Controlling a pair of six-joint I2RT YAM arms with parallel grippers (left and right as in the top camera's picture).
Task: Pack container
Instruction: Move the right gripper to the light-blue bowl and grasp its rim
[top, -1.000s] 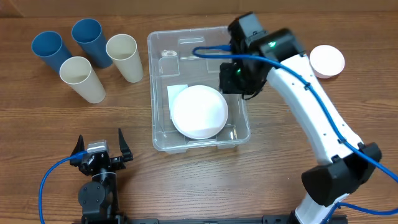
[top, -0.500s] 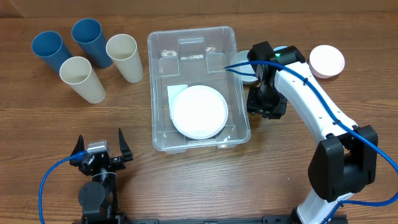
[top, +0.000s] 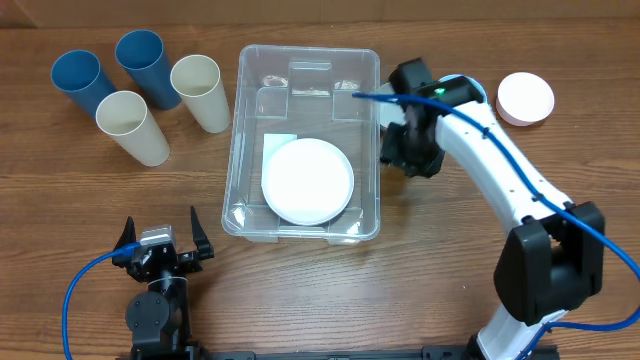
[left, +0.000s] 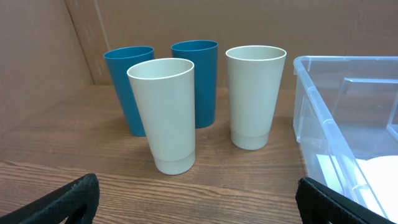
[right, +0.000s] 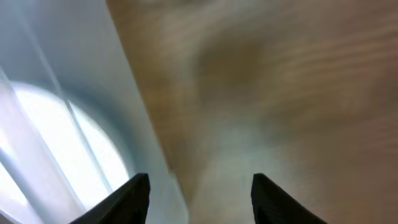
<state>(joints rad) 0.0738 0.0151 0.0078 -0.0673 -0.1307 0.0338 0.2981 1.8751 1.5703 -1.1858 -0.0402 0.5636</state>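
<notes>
The container (top: 305, 52) is a large clear plastic bin in the middle of the table, with a white plate (top: 307, 180) lying in it over the white label. My right gripper (top: 402, 155) is above the table just outside the bin's right wall, open and empty. In the right wrist view its fingers (right: 200, 186) stand over blurred wood, with the bin's wall (right: 56, 74) by the left finger. My left gripper (top: 160, 245) rests open and empty at the front left. In the left wrist view it (left: 196, 202) faces the cups and the bin's corner (left: 348, 112).
Two blue cups (top: 77, 80) (top: 140, 60) and two cream cups (top: 130, 125) (top: 200, 92) stand upright at the back left, left of the bin. They also show in the left wrist view (left: 171, 112). A pale pink bowl (top: 525, 97) sits at the back right.
My right gripper went from over the bin's back right corner to above the table beside its right wall. The bin has slid to the left and turned a little. The left arm is still.
</notes>
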